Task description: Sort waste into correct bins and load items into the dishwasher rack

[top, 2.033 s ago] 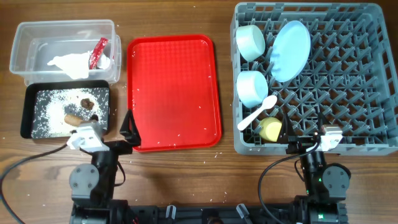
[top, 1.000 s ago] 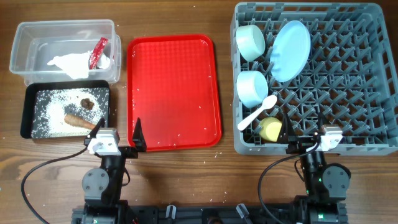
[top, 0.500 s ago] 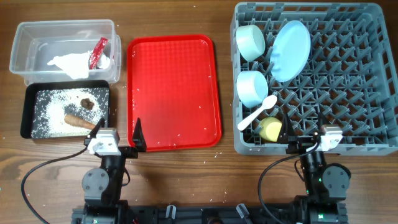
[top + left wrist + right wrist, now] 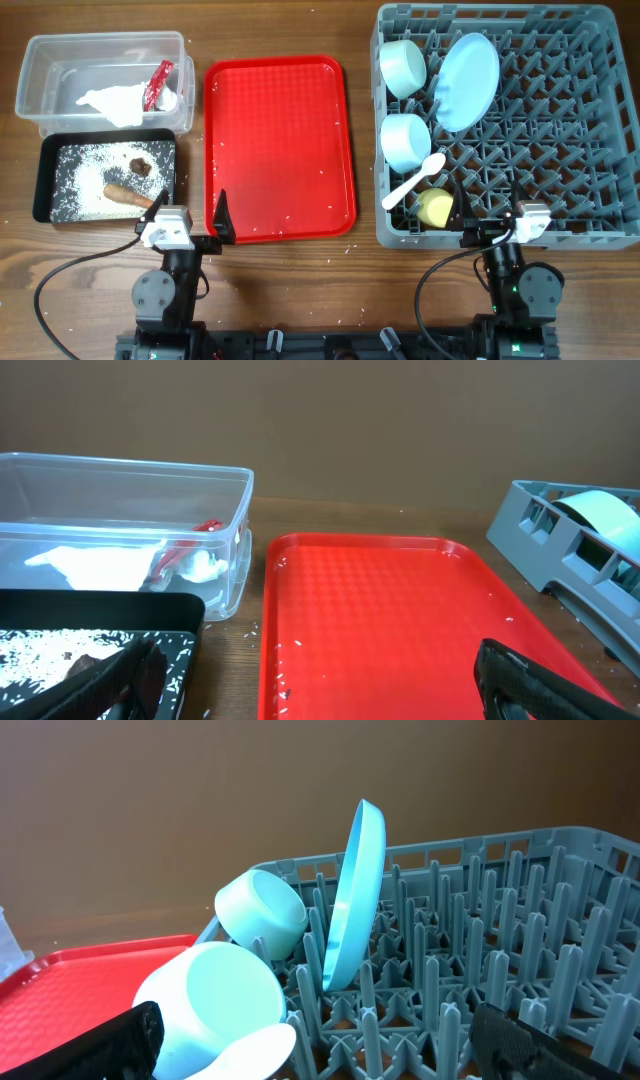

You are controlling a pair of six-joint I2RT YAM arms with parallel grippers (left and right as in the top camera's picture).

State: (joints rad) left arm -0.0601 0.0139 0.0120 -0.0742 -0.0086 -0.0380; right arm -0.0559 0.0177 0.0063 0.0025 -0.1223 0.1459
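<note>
Left wrist view crops the black tray (image 4: 100, 610).

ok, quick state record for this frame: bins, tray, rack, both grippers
clear tub: red wrapper, white tissue
black tray: rice grains, brown stick, brown lump
red tray: between bins and rack
rack: plate, two bowls, spoon, yellow cup
left gripper: open, empty, over red tray's near-left corner
right gripper: open, empty, at rack's near edge

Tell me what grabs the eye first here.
The bright red tray sits mid-table. To its right, the big grey rack holds a pale blue plate standing on edge beside two bowls. At the far left, a black tray is dusted with white grains.
</note>
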